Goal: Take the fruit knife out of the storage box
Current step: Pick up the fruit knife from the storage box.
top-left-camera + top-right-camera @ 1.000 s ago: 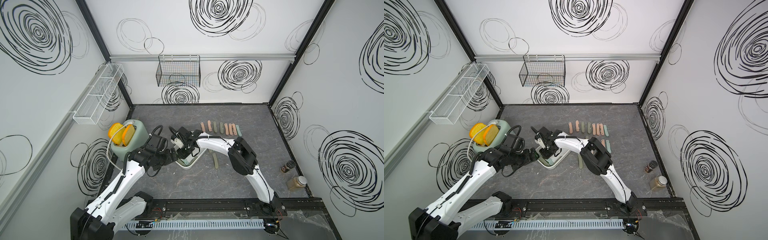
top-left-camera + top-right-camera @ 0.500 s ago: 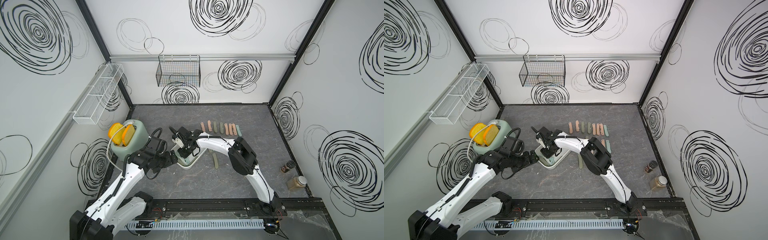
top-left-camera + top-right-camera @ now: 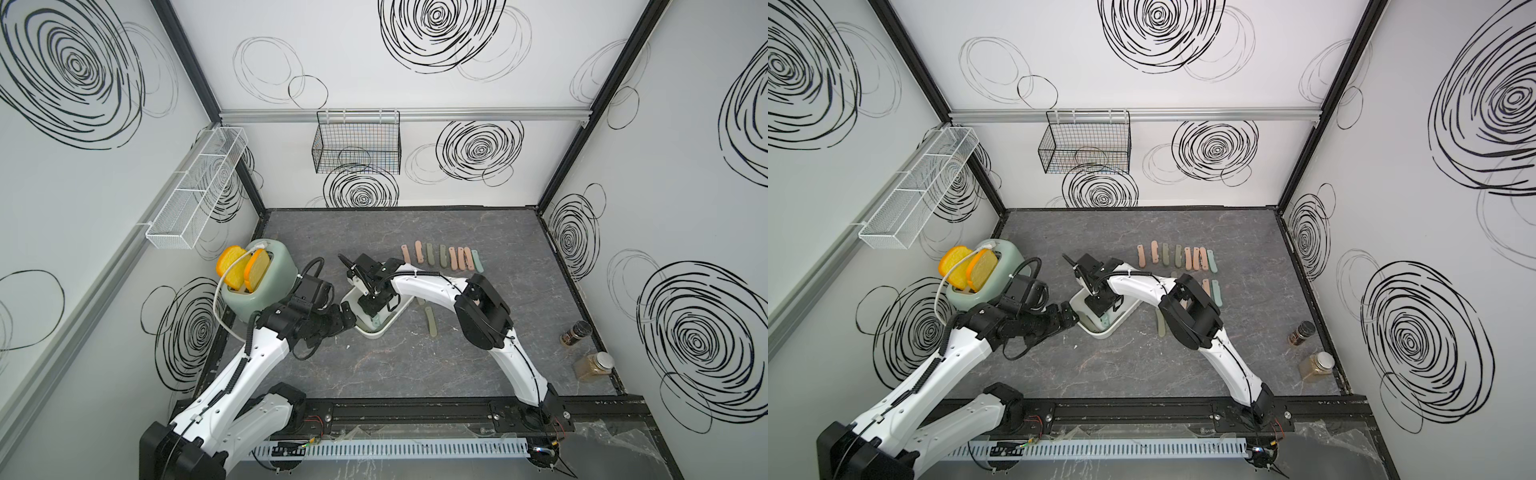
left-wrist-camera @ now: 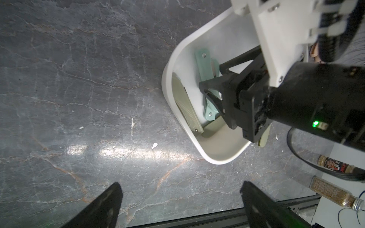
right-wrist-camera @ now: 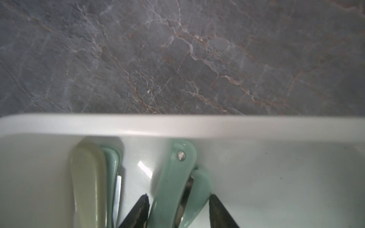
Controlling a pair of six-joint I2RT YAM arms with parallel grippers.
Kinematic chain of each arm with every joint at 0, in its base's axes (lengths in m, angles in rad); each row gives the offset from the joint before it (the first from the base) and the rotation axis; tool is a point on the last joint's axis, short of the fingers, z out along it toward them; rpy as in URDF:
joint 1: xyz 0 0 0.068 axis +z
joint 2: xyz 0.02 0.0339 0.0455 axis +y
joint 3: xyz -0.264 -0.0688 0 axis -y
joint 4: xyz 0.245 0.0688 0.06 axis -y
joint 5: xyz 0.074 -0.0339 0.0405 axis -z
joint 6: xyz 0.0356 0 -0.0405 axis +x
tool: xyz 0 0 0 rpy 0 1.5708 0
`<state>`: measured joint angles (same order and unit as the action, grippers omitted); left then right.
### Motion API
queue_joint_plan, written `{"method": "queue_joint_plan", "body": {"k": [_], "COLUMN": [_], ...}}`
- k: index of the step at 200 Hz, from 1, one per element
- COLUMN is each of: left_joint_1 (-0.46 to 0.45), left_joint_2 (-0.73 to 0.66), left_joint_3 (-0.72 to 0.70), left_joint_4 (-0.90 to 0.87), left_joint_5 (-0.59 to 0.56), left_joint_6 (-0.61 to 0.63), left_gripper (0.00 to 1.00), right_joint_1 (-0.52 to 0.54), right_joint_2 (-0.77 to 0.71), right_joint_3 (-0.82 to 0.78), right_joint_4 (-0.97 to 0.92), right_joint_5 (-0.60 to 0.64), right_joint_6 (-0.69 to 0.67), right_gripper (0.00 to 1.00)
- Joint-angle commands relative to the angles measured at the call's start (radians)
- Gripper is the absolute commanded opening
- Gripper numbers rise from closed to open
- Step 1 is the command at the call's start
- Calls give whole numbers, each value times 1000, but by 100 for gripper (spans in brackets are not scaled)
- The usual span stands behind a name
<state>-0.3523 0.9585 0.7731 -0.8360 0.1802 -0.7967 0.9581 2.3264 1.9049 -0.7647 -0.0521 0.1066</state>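
Grasp step: our right claw (image 5: 178, 196) is spread, mint fruit knife (image 5: 171, 173) between its jaws in storage box (image 5: 177, 124); next we pinch, lift.

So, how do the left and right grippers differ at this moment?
The left gripper hangs over the table beside the box; the right gripper reaches inside it. The left fingers stand wide apart with nothing between them; the right fingers straddle a teal knife, grip unclear. Both have black fingers.
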Motion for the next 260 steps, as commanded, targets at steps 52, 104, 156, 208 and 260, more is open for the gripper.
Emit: {"method": "queue_joint_plan", "body": {"k": [52, 104, 156, 208, 260], "left_joint_1": [7, 7, 7, 6, 6], "left_joint_2": [-28, -30, -24, -24, -20], "left_joint_3": [-18, -31, -37, -49, -55], "left_joint_4": [18, 32, 40, 52, 63], "left_joint_5": [2, 11, 22, 36, 44], "left_joint_6": [-26, -35, -33, -30, -32], "left_gripper": [98, 98, 98, 98, 98], "right_joint_1": [2, -16, -23, -26, -27], "right_joint_2": [14, -32, -19, -17, -23], "right_joint_3": [-4, -3, 1, 19, 33], "right_joint_4": [-62, -53, -62, -74, -87], "right_joint_5": [35, 43, 38, 40, 53], "right_joint_6": [12, 25, 25, 31, 26], "right_gripper": [31, 36, 31, 35, 34]}}
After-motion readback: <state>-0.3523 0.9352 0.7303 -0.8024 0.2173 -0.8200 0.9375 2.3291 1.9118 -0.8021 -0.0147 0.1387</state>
